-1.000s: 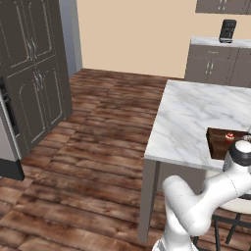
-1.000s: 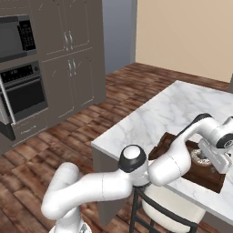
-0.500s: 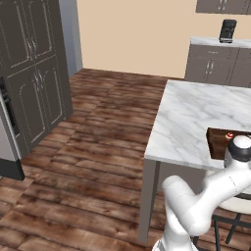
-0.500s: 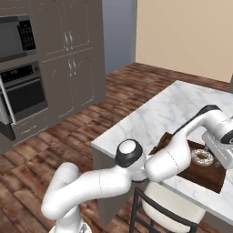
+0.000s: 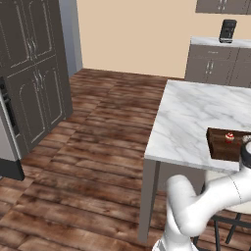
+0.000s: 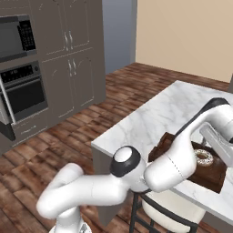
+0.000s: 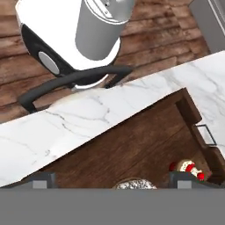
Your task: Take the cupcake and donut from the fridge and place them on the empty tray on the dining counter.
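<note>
Marble dining counter (image 5: pixel 196 117) right w/ tray (image 5: pixel 220 147) at near edge, cupcake (image 5: pixel 229 137) inside. Right base: donut (image 6: pixel 203 157) in tray too, beside wrist. Hand view: gripper (image 7: pixel 112 180) fingers wide apart, holding nothing, donut just below. Risk: clipping donut on retreat.

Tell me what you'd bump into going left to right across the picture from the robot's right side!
Microwave with the oven below it → tall grey cabinet doors → white marble dining counter → wooden tray with the donut in it.
</note>
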{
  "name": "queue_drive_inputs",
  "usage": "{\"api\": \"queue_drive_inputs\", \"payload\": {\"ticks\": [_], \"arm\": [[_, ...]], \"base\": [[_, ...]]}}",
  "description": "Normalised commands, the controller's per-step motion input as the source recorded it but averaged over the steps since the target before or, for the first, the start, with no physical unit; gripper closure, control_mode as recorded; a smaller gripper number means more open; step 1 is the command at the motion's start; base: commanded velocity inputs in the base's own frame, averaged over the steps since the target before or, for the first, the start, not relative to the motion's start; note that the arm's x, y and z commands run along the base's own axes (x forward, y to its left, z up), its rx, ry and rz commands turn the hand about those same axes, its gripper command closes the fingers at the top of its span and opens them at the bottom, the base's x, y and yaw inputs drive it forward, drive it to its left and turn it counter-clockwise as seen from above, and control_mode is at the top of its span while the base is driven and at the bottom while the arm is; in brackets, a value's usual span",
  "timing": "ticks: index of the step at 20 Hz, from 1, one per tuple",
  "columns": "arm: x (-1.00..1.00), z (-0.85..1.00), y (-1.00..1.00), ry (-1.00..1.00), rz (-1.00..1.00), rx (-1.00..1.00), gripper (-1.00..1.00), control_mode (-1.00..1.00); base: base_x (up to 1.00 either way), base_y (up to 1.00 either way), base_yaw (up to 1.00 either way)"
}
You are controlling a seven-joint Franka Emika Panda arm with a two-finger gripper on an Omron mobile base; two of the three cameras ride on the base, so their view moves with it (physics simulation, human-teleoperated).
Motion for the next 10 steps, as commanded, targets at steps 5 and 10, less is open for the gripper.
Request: {"api": "queue_drive_inputs", "payload": {"ticks": [5, 10], "arm": [[-0.65, 0.39, 1.0, -0.46, 0.04, -0.26, -1.0, -1.0], [-0.65, 0.03, 1.0, -0.51, 0.01, -0.33, -1.0, -1.0]], "base": [[0.0, 0.0, 0.0], [0.0, 0.0, 0.0]]}}
